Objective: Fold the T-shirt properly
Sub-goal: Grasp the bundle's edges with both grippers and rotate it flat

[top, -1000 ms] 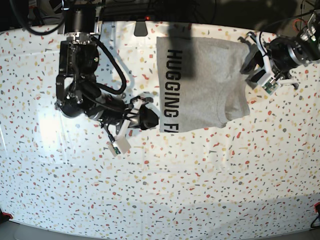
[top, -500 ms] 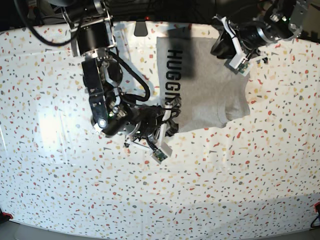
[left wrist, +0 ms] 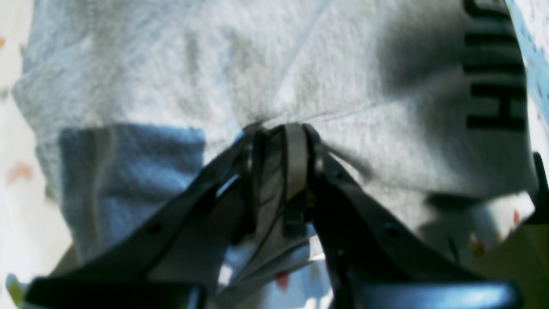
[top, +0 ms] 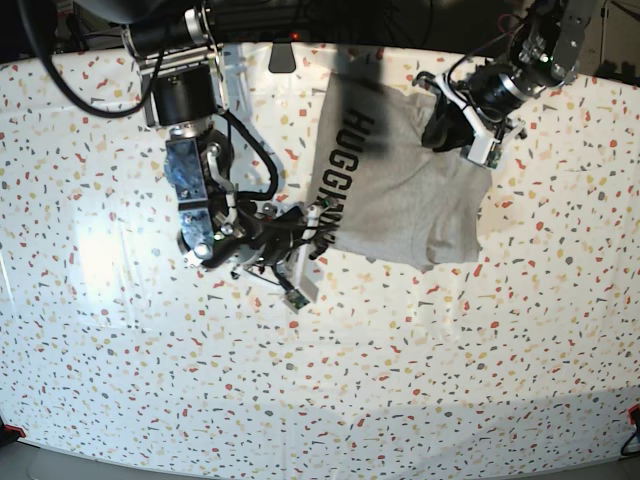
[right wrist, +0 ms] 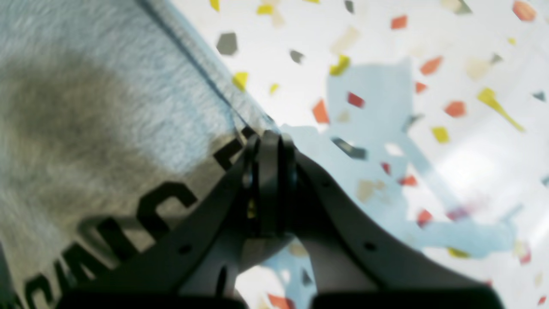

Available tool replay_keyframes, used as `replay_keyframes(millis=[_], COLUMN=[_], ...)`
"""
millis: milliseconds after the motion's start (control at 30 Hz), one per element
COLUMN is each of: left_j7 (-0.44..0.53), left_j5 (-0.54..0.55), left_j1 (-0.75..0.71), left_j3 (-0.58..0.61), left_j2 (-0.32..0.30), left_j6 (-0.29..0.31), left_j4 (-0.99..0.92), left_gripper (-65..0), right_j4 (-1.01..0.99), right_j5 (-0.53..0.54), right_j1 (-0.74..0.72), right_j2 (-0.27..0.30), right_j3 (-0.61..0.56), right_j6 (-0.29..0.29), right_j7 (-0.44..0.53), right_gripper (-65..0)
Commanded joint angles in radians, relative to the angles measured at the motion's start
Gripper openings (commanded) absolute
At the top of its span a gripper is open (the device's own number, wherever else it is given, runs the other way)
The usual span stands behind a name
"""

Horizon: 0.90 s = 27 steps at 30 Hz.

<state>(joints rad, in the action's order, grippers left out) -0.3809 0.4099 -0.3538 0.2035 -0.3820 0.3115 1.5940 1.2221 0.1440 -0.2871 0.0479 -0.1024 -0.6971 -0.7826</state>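
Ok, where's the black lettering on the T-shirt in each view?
Base: lettering runs down the T-shirt's left edge.
Left wrist: top right corner.
Right wrist: lower left, beside the right pincer.
Shared landmark: the speckled tabletop.

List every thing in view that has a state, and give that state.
T-shirt: partly folded, lettered edge showing, pinched at two places.
Left gripper: shut on T-shirt, grey cloth bunched between its fingers.
Right gripper: shut on T-shirt at the printed corner.
Table: bearing the T-shirt.
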Motion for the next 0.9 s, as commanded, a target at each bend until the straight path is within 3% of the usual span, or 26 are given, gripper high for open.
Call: replay_keyframes(millis=[0, 100, 367, 633, 767, 867], left_j7=[-0.141, -0.14, -0.099, -0.07, -0.065, -0.057], left_j5=[-0.08, -0.081, -0.149, -0.138, -0.072, -0.006], left_j1=[0.007, 0.068, 0.254, 0.4, 0.431, 0.42], left_j3=[-0.001, -0.001, -0.001, -0.001, -0.001, -0.001], left_j2=[-0.015, -0.015, -0.015, -0.032, -0.042, -0.082], left_j6=[-0.08, -0.08, -0.079, -0.008, -0.008, 0.003], left_j4=[-0.051, -0.095, -0.217, -0.25, -0.242, -0.179], left_gripper=[-55.5, -55.5, -55.6, -55.6, -55.5, -55.5], right_j4=[0.024, 0.066, 0.281, 0.432, 0.446, 0.472], right_j5=[-0.005, 0.05, 0.047, 0.047, 0.032, 0.002], right_j1=[-0.011, 0.034, 0.233, 0.39, 0.41, 0.409], right_j2=[0.008, 0.032, 0.028, -0.059, -0.098, -0.099], right_j3=[0.021, 0.054, 0.056, 0.056, 0.056, 0.057], right_j6=[-0.001, -0.001, -0.001, -0.001, -0.001, -0.001], right_j7=[-0.008, -0.012, -0.014, 0.006, 0.005, 0.0], right_gripper=[-65.0, -65.0, -65.0, -65.0, -65.0, -65.0])
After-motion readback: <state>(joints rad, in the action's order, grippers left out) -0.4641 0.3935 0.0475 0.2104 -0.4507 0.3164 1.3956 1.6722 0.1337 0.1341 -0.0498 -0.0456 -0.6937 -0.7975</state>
